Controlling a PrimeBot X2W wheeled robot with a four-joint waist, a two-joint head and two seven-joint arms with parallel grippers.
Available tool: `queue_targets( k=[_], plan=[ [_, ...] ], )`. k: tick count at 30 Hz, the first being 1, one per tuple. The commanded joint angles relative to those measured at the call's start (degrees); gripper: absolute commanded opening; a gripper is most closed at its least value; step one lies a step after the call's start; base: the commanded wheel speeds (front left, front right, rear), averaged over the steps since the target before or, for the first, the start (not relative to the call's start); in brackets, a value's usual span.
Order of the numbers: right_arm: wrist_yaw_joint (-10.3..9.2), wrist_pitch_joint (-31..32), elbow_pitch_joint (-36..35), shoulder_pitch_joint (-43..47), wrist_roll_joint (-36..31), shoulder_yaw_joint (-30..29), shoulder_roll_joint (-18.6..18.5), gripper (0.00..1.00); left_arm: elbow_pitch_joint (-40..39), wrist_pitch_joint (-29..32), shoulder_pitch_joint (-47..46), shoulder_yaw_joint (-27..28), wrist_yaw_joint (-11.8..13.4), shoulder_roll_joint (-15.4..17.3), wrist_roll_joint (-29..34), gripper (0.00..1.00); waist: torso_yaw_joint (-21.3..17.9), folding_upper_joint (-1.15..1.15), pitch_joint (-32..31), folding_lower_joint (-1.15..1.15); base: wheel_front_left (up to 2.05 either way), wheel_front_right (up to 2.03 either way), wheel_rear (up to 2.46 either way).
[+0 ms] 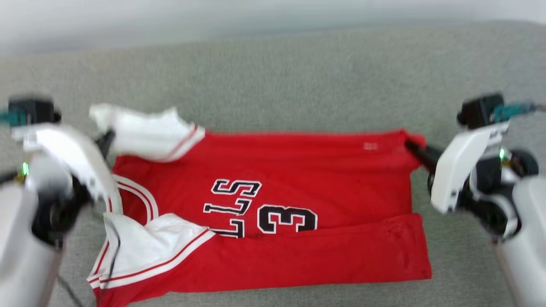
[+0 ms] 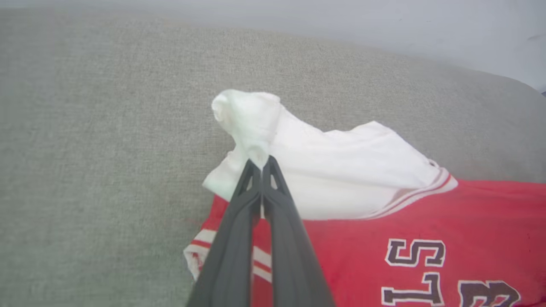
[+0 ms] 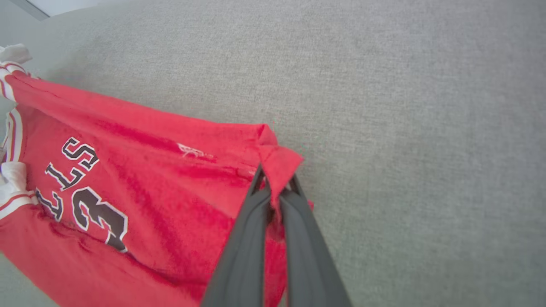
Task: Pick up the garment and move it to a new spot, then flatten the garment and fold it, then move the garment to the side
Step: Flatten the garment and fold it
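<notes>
Presently, your left gripper (image 2: 261, 164) is pinched tight on a bunched white corner of the garment (image 1: 332, 179) at its far left end. The two dark fingers meet, with cloth squeezed between the tips. Your right gripper (image 3: 275, 175) is likewise clamped on the far right corner, where a small red flap stands up above the tips.

The garment lies spread lengthwise between both holds on the grey woven surface (image 1: 273, 76). Its near edge is folded over toward the middle, covering the lower part of the black lettering (image 1: 232, 187) beside the numeral (image 1: 286, 217). At the left end the cloth is turned back, exposing the white lining (image 2: 341, 170) and the striped trim (image 1: 170, 260).

Assessment of handling: the garment appears light, limp and without stiffness. Expect it to sag in the middle when you lift, and to drag folds along with it. The cloth looks thin and smooth, so a shallow pinch may slip. The hemmed corners and trimmed edges, where the fabric is doubled, are the sounder places to hold. The surface beneath is coarse and matte, likely to catch the cloth rather than let it slide. Creases run across the red panel.
</notes>
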Motion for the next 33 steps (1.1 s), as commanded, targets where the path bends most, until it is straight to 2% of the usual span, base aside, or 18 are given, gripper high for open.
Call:
queue_targets(
  k=[1, 6, 13, 14, 15, 16, 21, 26, 33],
  plan=[
    [-0.02, -0.22, -0.62, 1.83, -0.55, -0.21, 0.17, 0.0, -0.93, -0.92, 2.57, 0.62, 0.65, 0.29, -0.39, 0.0, -0.41, 0.0, -2.64, 0.0, 0.0, 0.0, 0.0],
    [-0.02, -1.33, -3.51, 10.44, -1.09, -2.04, 1.54, 0.0, -6.77, -4.39, 14.79, 3.07, 3.43, 0.01, -2.36, 0.0, 0.49, 0.0, -5.89, 0.0, 0.0, 0.0, 0.0],
    [-0.02, -2.52, -4.61, 20.99, -1.42, -5.75, 4.67, 0.0, -10.86, -5.73, 28.67, 2.74, 6.08, -1.77, -4.3, 0.0, 0.83, 0.0, -7.96, 0.0, 0.0, 0.0, 0.0],
    [-0.02, -2.5, -4.46, 22.19, -1.2, -6.04, 5.3, 0.34, -10.74, -5.93, 29.91, 2.53, 6.61, -2.22, -4.26, 0.07, 0.79, 0.0, -8.04, 0.0, 0.0, 0.0, 0.0],
    [-0.02, -2.68, -4.35, 23.21, -1.15, -6.22, 5.68, 0.96, -10.58, -5.8, 31.05, 2.07, 6.74, -2.88, -4.62, 0.46, 0.75, 0.0, -8.07, 0.0, 0.0, 0.0, 0.0],
    [-0.02, -3.1, -4.19, 24.01, -1.45, -6.49, 5.91, 1.0, -10.48, -6.02, 31.69, 1.7, 6.77, -3.46, -4.71, 1.0, 0.72, 0.0, -8.19, 0.0, 0.0, 0.0, 0.0],
    [-0.01, -5.43, -5.0, 27.31, -2.59, -7.05, 7.13, 1.0, -9.72, -10.56, 32.7, 0.95, 7.56, -5.74, -2.45, 1.0, 0.51, 0.0, -9.07, 0.0, 0.0, 0.0, 0.0],
    [-0.02, -7.67, -10.21, 29.6, -3.18, -8.62, 6.81, 1.0, -11.6, -17.96, 31.54, 0.75, 7.58, -7.14, 1.67, 1.0, 0.18, 0.0, -10.4, 0.0, 0.0, 0.0, 0.0],
    [-0.01, -3.68, -17.04, 30.41, -3.86, -14.53, 6.27, 1.0, -16.21, -26.9, 29.55, -0.07, 8.72, -8.56, 7.8, 1.0, 0.1, 0.0, -12.08, 0.0, 0.0, 0.0, 0.0]
  ],
)
